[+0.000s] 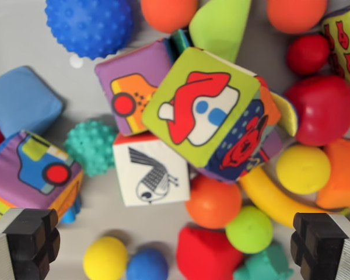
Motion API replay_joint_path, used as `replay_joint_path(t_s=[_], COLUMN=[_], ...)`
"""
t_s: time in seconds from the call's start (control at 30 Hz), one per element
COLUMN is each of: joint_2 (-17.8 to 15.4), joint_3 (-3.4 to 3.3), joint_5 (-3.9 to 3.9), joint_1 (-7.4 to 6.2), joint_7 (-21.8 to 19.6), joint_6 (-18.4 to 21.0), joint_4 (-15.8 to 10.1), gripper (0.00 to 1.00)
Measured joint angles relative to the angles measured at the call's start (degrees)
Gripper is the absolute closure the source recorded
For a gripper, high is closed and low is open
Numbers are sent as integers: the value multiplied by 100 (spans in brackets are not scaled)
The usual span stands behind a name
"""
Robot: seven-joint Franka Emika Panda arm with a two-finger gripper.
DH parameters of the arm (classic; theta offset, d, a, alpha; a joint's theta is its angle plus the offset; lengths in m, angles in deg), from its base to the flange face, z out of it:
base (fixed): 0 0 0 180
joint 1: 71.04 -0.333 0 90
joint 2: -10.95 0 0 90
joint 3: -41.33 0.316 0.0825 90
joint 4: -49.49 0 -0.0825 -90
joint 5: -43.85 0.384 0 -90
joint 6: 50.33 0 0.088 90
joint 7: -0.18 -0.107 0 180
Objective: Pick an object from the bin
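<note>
Crowding is the risk: jaws stand wide and empty over the bin, where the green mushroom cube rides atop other soft blocks; closing there could, I judge, snag the bird cube too

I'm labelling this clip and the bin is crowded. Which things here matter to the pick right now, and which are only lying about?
Belong to the job:
gripper, fingers wide apart
green mushroom cube, topmost and central, a likely pick
bird cube
bin

Lying about:
blue spiky ball
yellow ball
blue cushion
</note>
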Motion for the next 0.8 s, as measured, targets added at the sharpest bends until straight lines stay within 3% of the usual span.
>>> replay_joint_path(t_s=[0.43,0.8], joint_2=[-88,-190], joint_3=[36,88], joint_5=[0,-2], joint_1=[-163,-377], joint_7=[-562,-1301], joint_6=[-211,-473], joint_4=[-280,-619], gripper=[0,0])
